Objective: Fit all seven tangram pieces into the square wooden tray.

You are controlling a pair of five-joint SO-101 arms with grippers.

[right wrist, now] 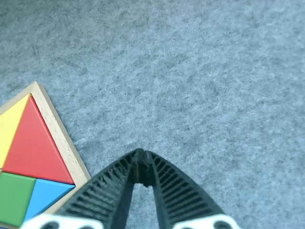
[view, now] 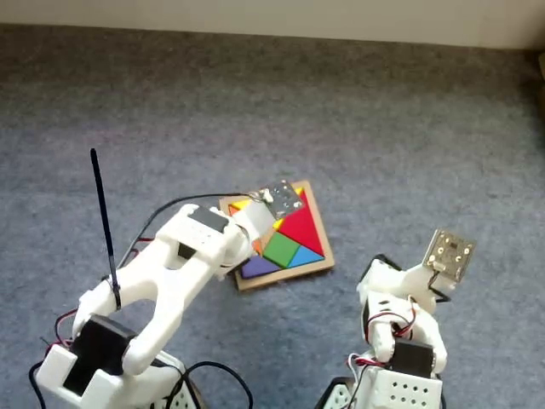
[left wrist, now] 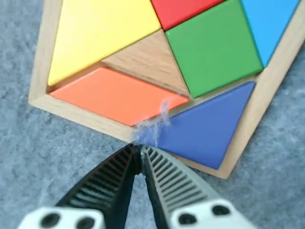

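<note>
The square wooden tray (left wrist: 71, 112) lies on grey carpet. In it sit a yellow triangle (left wrist: 95, 33), a red triangle (left wrist: 186, 9), a green square (left wrist: 214, 47), a light blue piece (left wrist: 271, 24), an orange parallelogram (left wrist: 114, 95) and a dark blue triangle (left wrist: 205, 129). A small triangular gap of bare wood (left wrist: 147, 62) shows between them. My left gripper (left wrist: 140, 157) is shut and holds nothing, its tips at the tray's rim beside the orange and dark blue pieces. Off to the tray's right, my right gripper (right wrist: 140, 169) is shut over bare carpet.
From above, the left arm (view: 183, 264) stretches over the tray (view: 289, 273). The right arm (view: 400, 315) stands folded at the front right. A wisp of carpet fibre (left wrist: 159, 117) clings near the left fingertips. Open carpet surrounds the tray.
</note>
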